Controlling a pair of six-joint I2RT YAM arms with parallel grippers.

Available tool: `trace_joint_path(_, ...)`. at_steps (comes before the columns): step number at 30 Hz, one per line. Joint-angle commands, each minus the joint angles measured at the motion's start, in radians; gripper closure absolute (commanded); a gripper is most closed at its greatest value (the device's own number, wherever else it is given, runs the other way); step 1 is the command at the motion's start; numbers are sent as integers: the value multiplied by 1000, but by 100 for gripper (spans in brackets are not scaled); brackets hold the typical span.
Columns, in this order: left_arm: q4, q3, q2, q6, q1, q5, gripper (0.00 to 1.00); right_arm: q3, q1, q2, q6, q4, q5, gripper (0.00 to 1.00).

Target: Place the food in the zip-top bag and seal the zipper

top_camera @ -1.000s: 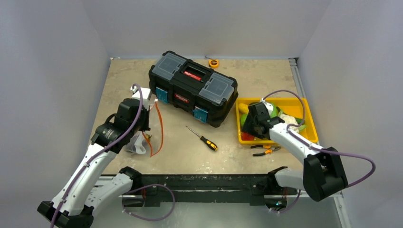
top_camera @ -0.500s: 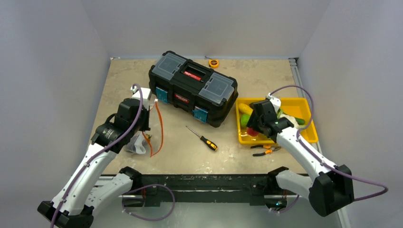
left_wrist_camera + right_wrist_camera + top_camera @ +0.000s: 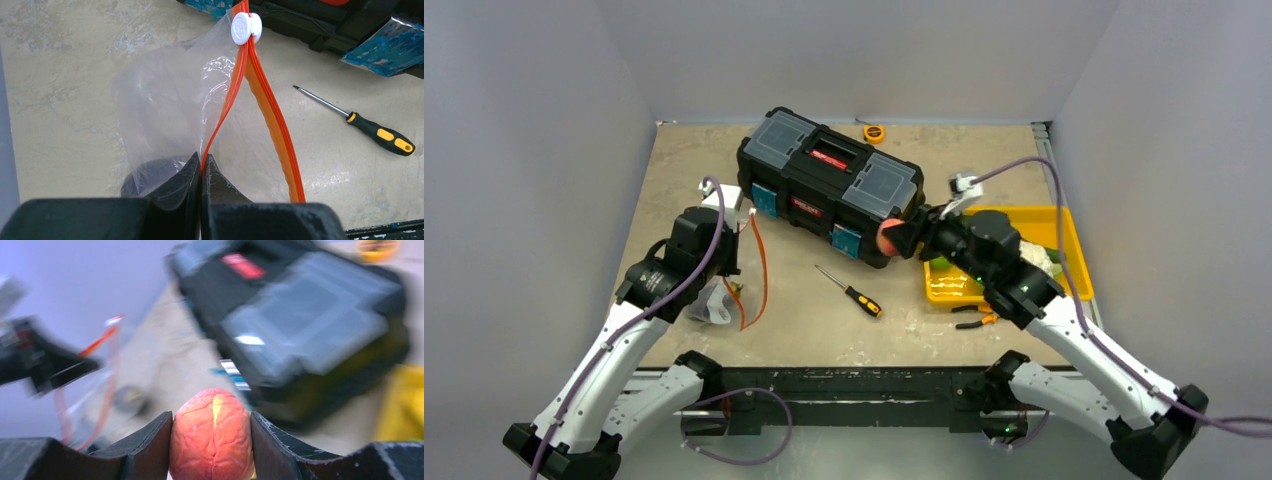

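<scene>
My left gripper (image 3: 202, 159) is shut on one side of the orange-red zipper (image 3: 227, 100) of the clear zip-top bag (image 3: 165, 115) and holds its mouth open above the table at the left (image 3: 742, 262). A white slider (image 3: 243, 26) sits at the zipper's far end. A dark round thing lies inside the bag's bottom (image 3: 155, 172). My right gripper (image 3: 212, 426) is shut on a red wrinkled fruit (image 3: 212, 432), lifted in front of the toolbox (image 3: 888, 236). More food (image 3: 1034, 258) lies in the yellow tray (image 3: 1024, 214).
A black toolbox (image 3: 829, 183) stands at the table's middle back. A black-and-orange screwdriver (image 3: 852, 292) lies between the arms. Orange-handled pliers (image 3: 979, 318) lie in front of the tray. A small yellow tape measure (image 3: 874, 132) sits behind the toolbox.
My right gripper has risen out of the yellow tray with the red fruit and swung left, to in front of the toolbox. The left arm and bag have not moved.
</scene>
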Motion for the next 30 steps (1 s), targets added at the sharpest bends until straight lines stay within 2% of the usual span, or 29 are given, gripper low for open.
trace_joint_path(1, 10, 14, -7, 3, -3, -4, 100, 43, 239, 119, -8, 347, -95, 100)
trace_joint_path(6, 9, 13, -8, 2, -3, -14, 100, 152, 455, 373, -4, 528, -74, 100)
trace_joint_path(10, 9, 11, -18, 1, -3, -20, 100, 239, 529, 536, 18, 614, -98, 100)
trace_joint_path(16, 11, 12, -26, 0, -3, -20, 100, 305, 561, 680, 87, 716, -127, 100)
trace_joint_path(30, 26, 7, -73, -1, -3, 6, 100, 414, 564, 842, 111, 664, 45, 100)
